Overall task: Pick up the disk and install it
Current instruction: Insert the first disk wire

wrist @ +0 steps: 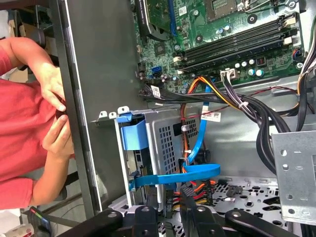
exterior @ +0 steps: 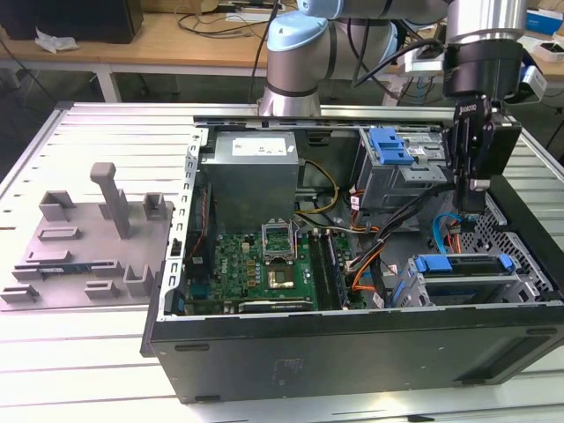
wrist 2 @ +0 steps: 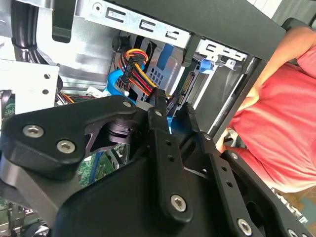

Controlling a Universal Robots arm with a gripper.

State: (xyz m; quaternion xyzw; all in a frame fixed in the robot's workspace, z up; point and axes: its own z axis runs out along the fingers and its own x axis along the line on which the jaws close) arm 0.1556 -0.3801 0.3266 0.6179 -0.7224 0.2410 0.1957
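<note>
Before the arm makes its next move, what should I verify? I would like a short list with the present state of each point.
1. Gripper empty, fingers apart: ok.
2. Disk fully seated in its cage: cannot tell; it lies in the cage with its blue frame showing.
3. Blue flat cable away from the gripper: not ok, it lies close to it.
4. Person's hands away from the computer case: not ok, they are right at its outer wall.
5. Case open for access: ok.
</note>
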